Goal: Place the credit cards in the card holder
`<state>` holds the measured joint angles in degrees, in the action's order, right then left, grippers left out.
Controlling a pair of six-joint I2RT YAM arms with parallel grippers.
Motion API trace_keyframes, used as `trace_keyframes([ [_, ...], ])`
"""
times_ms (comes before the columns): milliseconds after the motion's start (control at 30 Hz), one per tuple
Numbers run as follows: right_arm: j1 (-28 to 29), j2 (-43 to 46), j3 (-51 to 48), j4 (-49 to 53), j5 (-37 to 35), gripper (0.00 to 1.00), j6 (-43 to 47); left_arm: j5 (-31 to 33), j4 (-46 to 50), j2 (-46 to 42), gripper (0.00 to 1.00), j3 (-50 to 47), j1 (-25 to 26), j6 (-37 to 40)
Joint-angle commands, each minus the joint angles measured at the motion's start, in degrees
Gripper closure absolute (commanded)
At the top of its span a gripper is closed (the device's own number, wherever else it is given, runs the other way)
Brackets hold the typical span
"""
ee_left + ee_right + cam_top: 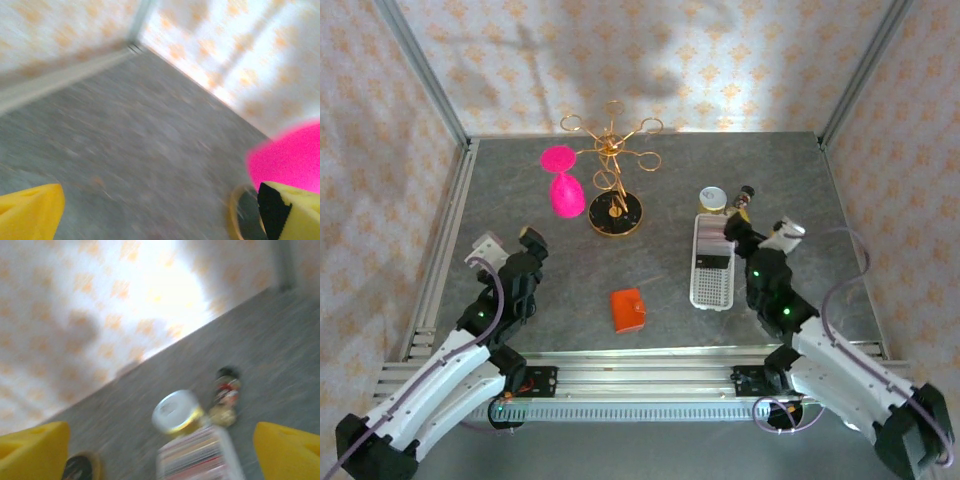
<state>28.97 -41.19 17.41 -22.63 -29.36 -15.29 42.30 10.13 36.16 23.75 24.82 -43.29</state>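
The orange-red card holder (627, 310) lies folded shut on the grey table, near the front and between the two arms. The credit cards (713, 258) stand packed in a long white slotted tray (712, 290); in the right wrist view they (192, 455) look like blurred striped edges. My right gripper (738, 234) hovers over the tray's far right side, and its yellow fingers (32, 447) are spread wide with nothing between them. To the left of the card holder, my left gripper (528, 246) is also open, its yellow fingers (30, 212) far apart above bare table.
A gold wire stand on a black round base (615, 213) rises at the middle back, with one pink hourglass-shaped object (562, 180) to its left. A white-lidded jar (713, 200) and a small bottle (744, 196) stand just behind the tray. Metal rails edge the table's left side and front.
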Motion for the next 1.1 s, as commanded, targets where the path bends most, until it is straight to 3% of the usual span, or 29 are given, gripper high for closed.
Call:
trace_keyframes([
  [0,-8.3,-0.8,-8.3,-18.6,3.7,0.0,15.7,7.4,-15.2,2.1,0.01,-6.9,-6.5,8.6],
  [100,-17.2,-8.1,-12.5,-24.7,11.6,0.0,12.6,0.8,-31.2,5.4,0.01,-12.4,-13.7,17.8],
  [167,-19.4,-14.3,-14.2,-30.8,12.8,0.0,12.8,-2.1,-37.1,7.1,0.01,-13.6,-16.6,21.2],
  [267,-20.5,-22.5,-10.6,-32.4,13.8,0.0,15.6,-2.8,-49.2,11.9,0.01,-17.2,-19.0,27.1],
  [367,-21.1,-30.3,-10.2,-42.8,17.4,0.0,18.5,-6.5,-52.9,19.5,0.01,-16.9,-22.6,27.5],
  [500,-22.0,-38.4,-6.0,-45.7,20.4,0.0,19.7,-12.4,-63.6,29.0,0.01,-16.0,-24.3,30.0],
  [567,-22.7,-44.2,-5.9,-51.1,21.3,0.0,19.7,-15.6,-74.0,34.2,0.01,-16.8,-25.1,31.6],
  [700,-26.1,-45.5,-5.7,-50.4,24.4,0.0,16.4,-23.4,-88.3,45.4,0.01,-16.3,-26.8,34.2],
  [733,-26.2,-46.0,-5.2,-50.2,24.7,0.0,16.6,-23.9,-89.9,46.4,0.01,-16.3,-26.1,35.6],
  [800,-26.2,-45.9,-4.5,-48.7,24.7,0.0,16.6,-26.8,-83.9,45.1,0.01,-14.5,-25.9,35.7],
  [867,-26.1,-45.9,-4.5,-48.6,24.6,0.0,16.6,-31.4,-87.4,47.8,0.01,-15.5,-25.9,37.1],
  [933,-26.1,-45.9,-4.6,-49.0,24.6,0.0,16.7,-33.0,-101.2,54.2,0.01,-17.1,-25.7,39.7],
  [1000,-26.1,-45.9,-4.7,-49.0,24.6,0.0,16.7,-31.3,-86.8,49.4,0.01,-14.0,-25.8,37.3],
  [1067,-26.2,-45.8,-4.7,-48.9,24.6,0.0,16.7,-30.8,-91.4,52.5,0.01,-13.6,-24.8,39.7],
])
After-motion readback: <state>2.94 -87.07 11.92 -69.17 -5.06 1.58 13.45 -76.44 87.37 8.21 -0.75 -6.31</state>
